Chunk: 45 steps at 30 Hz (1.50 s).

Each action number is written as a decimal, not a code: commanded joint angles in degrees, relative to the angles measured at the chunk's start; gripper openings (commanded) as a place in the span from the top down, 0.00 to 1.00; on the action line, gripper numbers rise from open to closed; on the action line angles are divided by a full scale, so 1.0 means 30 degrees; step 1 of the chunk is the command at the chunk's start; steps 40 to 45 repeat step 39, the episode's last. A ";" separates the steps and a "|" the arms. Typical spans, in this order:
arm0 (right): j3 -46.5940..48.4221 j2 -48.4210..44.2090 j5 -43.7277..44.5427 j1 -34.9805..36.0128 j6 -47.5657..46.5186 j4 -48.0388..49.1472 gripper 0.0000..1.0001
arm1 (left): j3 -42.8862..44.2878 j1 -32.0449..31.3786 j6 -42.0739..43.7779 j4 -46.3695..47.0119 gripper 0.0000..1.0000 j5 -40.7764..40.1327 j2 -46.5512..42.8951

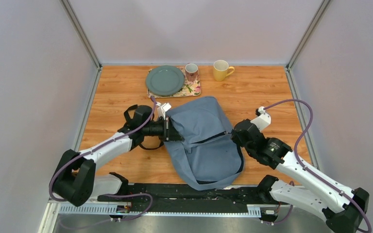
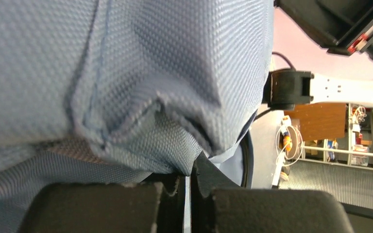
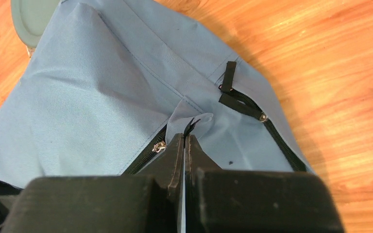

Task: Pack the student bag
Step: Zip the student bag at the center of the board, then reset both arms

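The student bag (image 1: pixel 204 141), grey-blue with black zips, lies flat in the middle of the wooden table. My left gripper (image 1: pixel 171 130) is at the bag's left edge. In the left wrist view it (image 2: pixel 188 177) is shut on a pinched fold of the bag's fabric (image 2: pixel 141 97). My right gripper (image 1: pixel 234 136) is at the bag's right side, by the zip. In the right wrist view it (image 3: pixel 184 140) is shut on a small fabric flap with a black pull tab (image 3: pixel 193 124) beside the zip (image 3: pixel 143 158) of the bag (image 3: pixel 92 92). The zip is closed where it shows.
At the back stand a flowered tray (image 1: pixel 193 89) with a grey-green plate (image 1: pixel 164 80) and a pink mug (image 1: pixel 191 72), and a yellow mug (image 1: pixel 221 70) to its right. Black straps (image 1: pixel 138 116) lie left of the bag. Grey walls enclose the table.
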 commanded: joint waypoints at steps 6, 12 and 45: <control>0.0079 0.0723 0.0629 -0.1151 -0.1774 0.2143 1.00 | 0.7752 0.3753 0.4001 -0.3616 1.00 0.3296 0.5154; 0.0108 0.0228 -0.0369 -0.1180 -0.3267 0.2939 0.52 | 0.7436 0.3930 0.4499 -0.5024 0.57 0.2422 0.4837; 0.0897 -0.0597 -0.7195 -1.0495 -0.7897 0.0448 0.10 | 0.6026 0.3930 0.7108 -1.3876 0.22 -1.4980 -0.7382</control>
